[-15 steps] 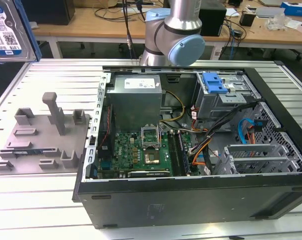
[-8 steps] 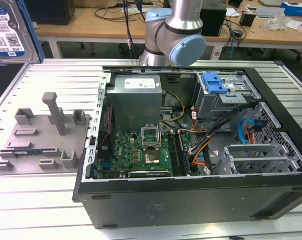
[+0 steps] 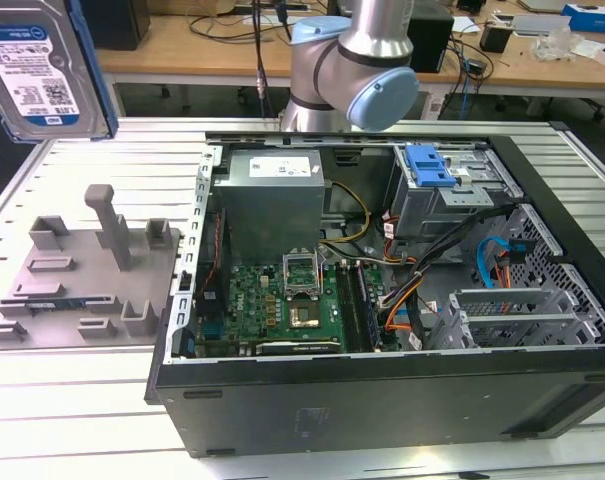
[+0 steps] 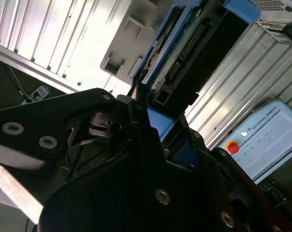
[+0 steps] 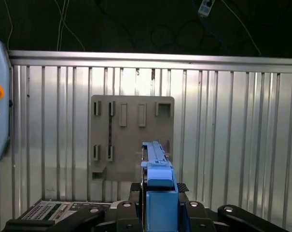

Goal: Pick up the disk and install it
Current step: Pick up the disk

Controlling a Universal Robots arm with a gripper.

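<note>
The tool (image 5: 159, 189) is clamped on the disk (image 3: 42, 70) by its blue bracket edges, probably to leave the flat faces free. The disk hangs high above the grey holder (image 3: 82, 270), on the exterior view's left of the open computer case (image 3: 312, 410).

My exterior camera sits high and looks steeply down on the open computer case (image 3: 382, 410) on the slatted table (image 3: 82, 420). In that view the arm (image 3: 362, 60) is at twelve o'clock and the grey holder plate (image 3: 72, 270) at nine. The disk (image 3: 42, 70) hangs so near that lens that it crowds the ten o'clock corner. My first wrist camera faces straight down along the disk's edge, well above the plate. My second wrist camera sits tight behind the gripper (image 4: 146, 111), looking obliquely past the disk. All three views share disk and plate, and both wrist views catch the teach pendant (image 4: 271, 140).
</note>
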